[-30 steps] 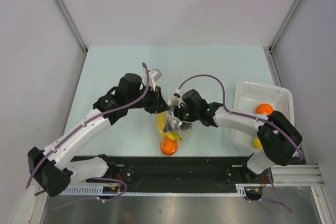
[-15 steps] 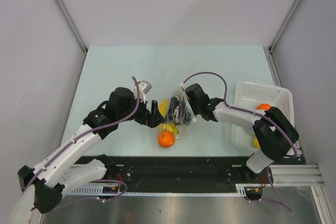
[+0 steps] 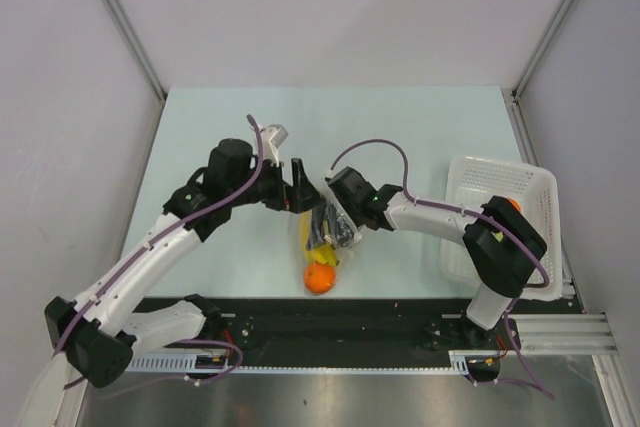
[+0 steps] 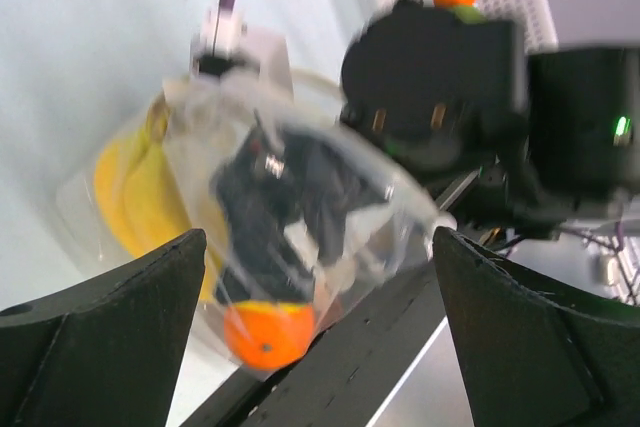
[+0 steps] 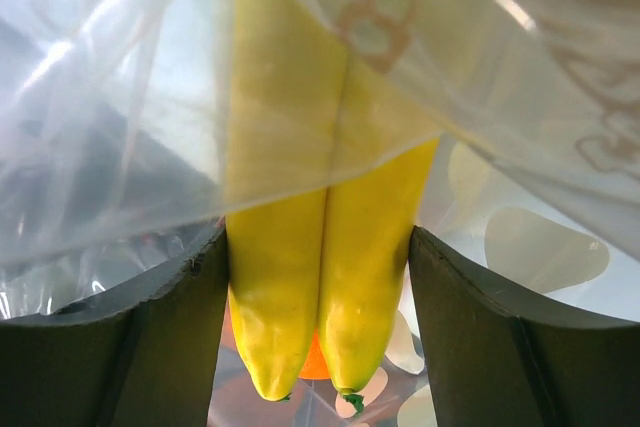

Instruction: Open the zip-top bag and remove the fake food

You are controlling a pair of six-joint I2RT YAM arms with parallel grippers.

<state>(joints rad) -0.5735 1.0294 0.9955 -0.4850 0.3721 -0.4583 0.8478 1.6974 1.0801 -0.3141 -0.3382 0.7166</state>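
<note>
Currently the zip-top bag lies crumpled on the table between my two wrists, near the front edge, mouth turned toward my right side. My right claw is pushed in at that mouth. Its wrist view shows clear film draped over the top and the banana bunch filling the gap, one finger pressed to each flank, so I read it as pinching the bunch, though contact on the tapered end is not certain. My left claw hangs spread wide, just short of the bag's far side and touching nothing. I judge it is posted there to catch the film and brace the pouch when the bunch comes out. A round orange sits at the bag's near end; whether it is inside the film or just out I cannot tell. The white basket stands well apart to my right with an orange piece in it, the likely drop point. Risk as I see it: the whole pouch lifting along with the fruit.
</note>
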